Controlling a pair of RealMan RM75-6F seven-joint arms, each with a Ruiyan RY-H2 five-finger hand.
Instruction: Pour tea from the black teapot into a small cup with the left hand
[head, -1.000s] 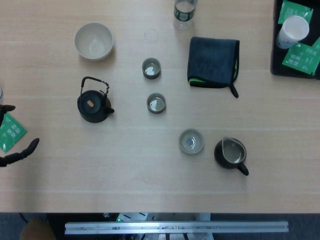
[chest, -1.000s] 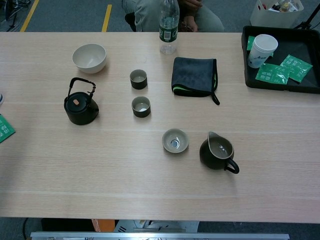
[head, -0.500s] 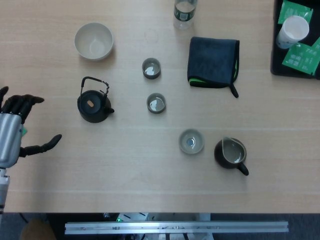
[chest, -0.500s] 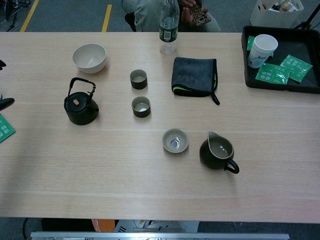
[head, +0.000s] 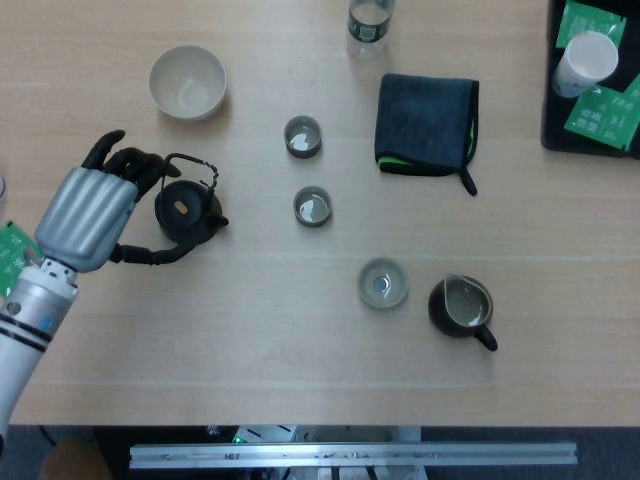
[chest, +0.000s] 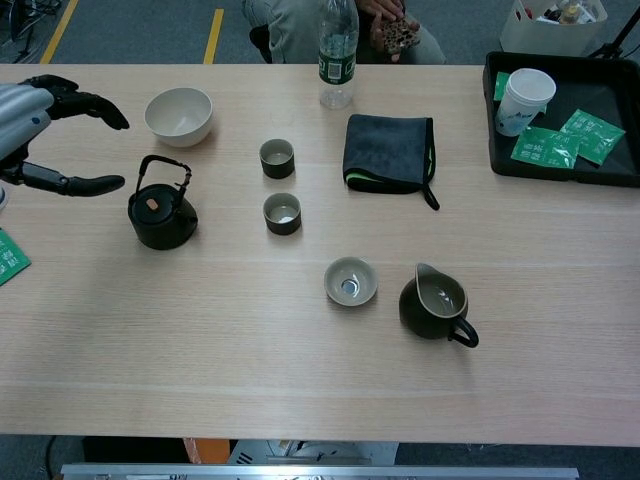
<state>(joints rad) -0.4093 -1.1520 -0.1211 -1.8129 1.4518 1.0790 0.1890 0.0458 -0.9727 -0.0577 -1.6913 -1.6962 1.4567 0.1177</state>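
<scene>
Left hand (head: 88, 215) spread beside black teapot (head: 187, 211); spout points right.

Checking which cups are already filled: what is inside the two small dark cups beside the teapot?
Both small dark cups show a pale shine at the bottom, maybe liquid; I cannot tell which. The teapot has its lid on, so its contents are hidden.

The left hand (chest: 30, 125) is cut by the chest view's left edge; its fingers (head: 135, 165) hide part of the teapot (head: 188, 212) handle in the head view (touching or not, unclear); the bottle (head: 369, 25) top and tray (head: 552, 110) run off frame; packet (chest: 545, 148) print is too small to read.
</scene>
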